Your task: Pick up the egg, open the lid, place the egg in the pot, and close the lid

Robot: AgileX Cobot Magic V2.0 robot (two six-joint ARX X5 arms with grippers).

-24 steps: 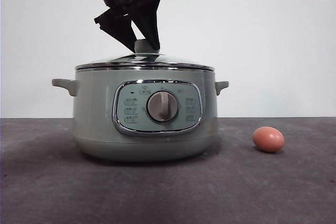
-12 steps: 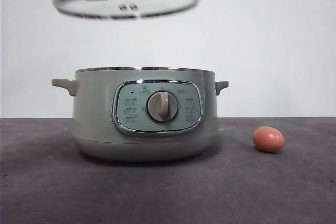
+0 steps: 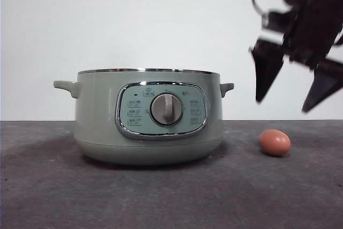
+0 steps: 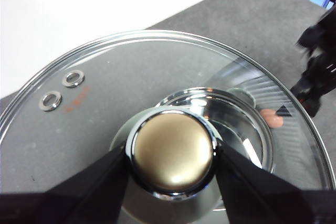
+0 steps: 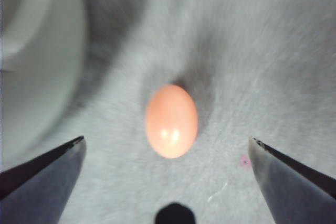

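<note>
while the left gripper (image 4: 170,163) clamps the clear glass lid (image 4: 105,82) aloft, baring the sage-green pot (image 3: 147,116) | right gripper (image 3: 292,87), jaws apart, hovers above the brown-orange egg (image 3: 275,142) on the table

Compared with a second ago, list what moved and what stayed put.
The clear glass lid, clamped at its knob by the left gripper, was lifted off the sage-green cooker pot and carried up out of the front view. The right gripper came down, jaws open, above the brown-orange egg. Pot and egg stayed put.
</note>
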